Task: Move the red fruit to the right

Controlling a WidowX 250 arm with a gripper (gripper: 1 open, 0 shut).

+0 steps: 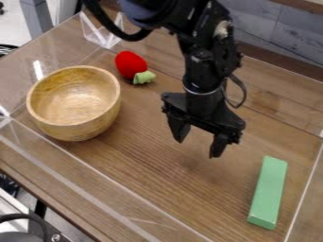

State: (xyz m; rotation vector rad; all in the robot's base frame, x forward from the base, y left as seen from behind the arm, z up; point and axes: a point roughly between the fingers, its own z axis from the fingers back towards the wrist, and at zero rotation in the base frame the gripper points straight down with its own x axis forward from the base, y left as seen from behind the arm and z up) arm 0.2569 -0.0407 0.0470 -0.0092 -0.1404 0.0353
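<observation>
Centrally, gripper (201, 140) spread wide, empty, above wood-grain table (151, 180). Fruit (131, 64) upper left beside bowl (75, 101); green block (267, 192) lower right. Clear walls edge table.
</observation>
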